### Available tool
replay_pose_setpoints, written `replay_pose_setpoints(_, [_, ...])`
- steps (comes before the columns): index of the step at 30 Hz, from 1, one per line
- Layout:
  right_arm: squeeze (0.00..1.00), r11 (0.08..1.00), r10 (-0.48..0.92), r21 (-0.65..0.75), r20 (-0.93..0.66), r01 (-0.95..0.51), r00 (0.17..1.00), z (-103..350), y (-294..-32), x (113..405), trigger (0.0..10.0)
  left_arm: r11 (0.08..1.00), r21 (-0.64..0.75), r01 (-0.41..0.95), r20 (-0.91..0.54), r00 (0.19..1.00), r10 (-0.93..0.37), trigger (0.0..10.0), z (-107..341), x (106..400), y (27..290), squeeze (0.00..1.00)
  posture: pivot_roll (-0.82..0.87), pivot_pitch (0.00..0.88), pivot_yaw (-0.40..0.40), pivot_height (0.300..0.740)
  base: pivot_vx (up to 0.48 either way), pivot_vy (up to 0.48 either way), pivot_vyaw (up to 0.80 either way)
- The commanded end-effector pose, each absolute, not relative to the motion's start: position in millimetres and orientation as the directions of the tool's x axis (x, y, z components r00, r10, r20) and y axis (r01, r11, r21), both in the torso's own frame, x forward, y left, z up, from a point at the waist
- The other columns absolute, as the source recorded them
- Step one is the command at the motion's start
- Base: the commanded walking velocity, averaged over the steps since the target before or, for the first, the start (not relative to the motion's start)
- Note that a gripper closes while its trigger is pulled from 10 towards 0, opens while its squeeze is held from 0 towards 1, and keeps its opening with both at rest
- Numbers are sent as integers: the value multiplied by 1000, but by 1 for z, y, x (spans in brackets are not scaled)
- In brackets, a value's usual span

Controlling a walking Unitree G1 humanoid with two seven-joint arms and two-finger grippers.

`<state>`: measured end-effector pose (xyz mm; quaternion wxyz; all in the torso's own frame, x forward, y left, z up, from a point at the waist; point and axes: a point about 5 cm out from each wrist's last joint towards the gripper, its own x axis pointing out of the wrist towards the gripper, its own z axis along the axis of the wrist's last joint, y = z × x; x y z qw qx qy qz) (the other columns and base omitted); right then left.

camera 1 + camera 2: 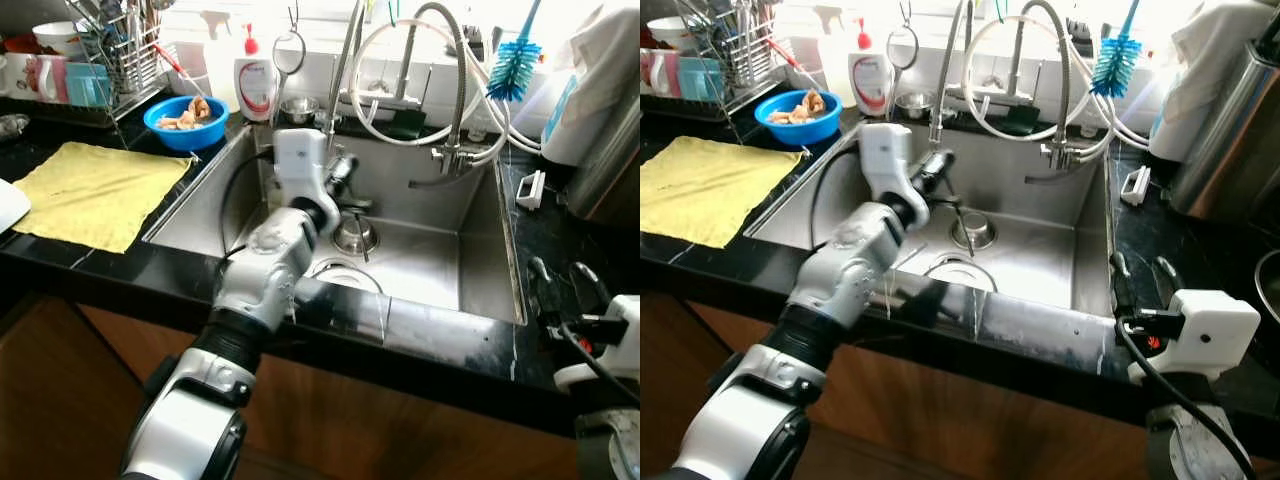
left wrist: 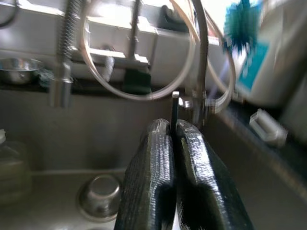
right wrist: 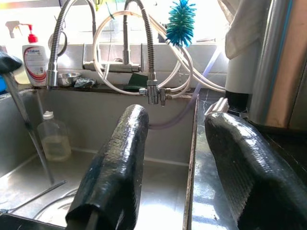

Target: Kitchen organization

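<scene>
Nearest, the right end effector (image 3: 177,163) hangs over the dark surface (image 1: 560,250) at the sink's right edge, its fingers spread wide and empty. Further in, the left arm reaches down into the sink (image 1: 440,270), and its end effector (image 2: 172,129) is pinched narrow on a thin dark utensil (image 1: 958,222), which slants from the fingertips down toward the basin floor. Its long axis runs roughly downward and away from the robot's body; what kind of utensil it is I cannot say, perhaps a knife or a fork, since the wrist view is blurred and the fingers hide its grip. Below its tip sit a small steel cup (image 1: 355,235) and the round drain (image 1: 340,272). A clear bottle (image 3: 53,136) stands against the far-left wall. Beyond the sink, on the left surface, lie a yellow cloth (image 1: 95,190), a blue bowl (image 1: 185,120) and a rack (image 1: 110,50), the likeliest home for the utensil, and the left arm is nearer to it.
</scene>
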<state>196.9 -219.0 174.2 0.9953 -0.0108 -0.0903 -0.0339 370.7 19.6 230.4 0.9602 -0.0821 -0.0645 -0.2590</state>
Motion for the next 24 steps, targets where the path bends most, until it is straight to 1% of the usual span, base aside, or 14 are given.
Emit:
replay_pose_setpoints(1, [0,997,-76,-17,183,81,980,175,-219,195,10000,856,-58,514,136,853,-503,10000,225,372,15,0,-46,26,23,740,0,0,0])
replay_pose_setpoints(6, [0,997,-78,-16,177,82,981,173,-219,194,10000,844,-27,536,96,842,-531,10000,212,370,6,0,-41,31,22,740,0,0,0])
replay_pose_setpoints(12, [0,997,-67,-12,175,70,982,172,-215,197,10000,837,19,547,55,835,-547,10000,201,368,3,0,-36,27,20,740,0,0,0])
replay_pose_setpoints(13, [0,998,-66,-12,175,69,982,172,-215,198,10000,837,26,547,51,835,-547,10000,199,368,4,141,-36,27,20,740,0,0,0])
replay_pose_setpoints(15, [0,998,-65,-12,175,68,982,172,-215,198,10000,837,32,546,49,836,-547,10000,199,368,4,141,-36,27,20,740,0,0,0])
replay_pose_setpoints(16, [0,998,-64,-12,174,67,983,172,-215,198,10000,833,57,551,43,832,-553,10000,197,367,4,812,-36,27,20,740,0,0,0])
replay_pose_setpoints(17, [0,998,-61,-14,173,64,983,172,-215,198,10000,829,73,555,33,829,-558,10000,195,367,3,1000,-36,27,20,740,0,0,0])
replay_pose_setpoints(24, [0,998,-53,-15,173,57,983,171,-214,199,10000,811,82,580,15,813,-582,10000,185,362,2,1000,-38,13,20,740,0,0,0])
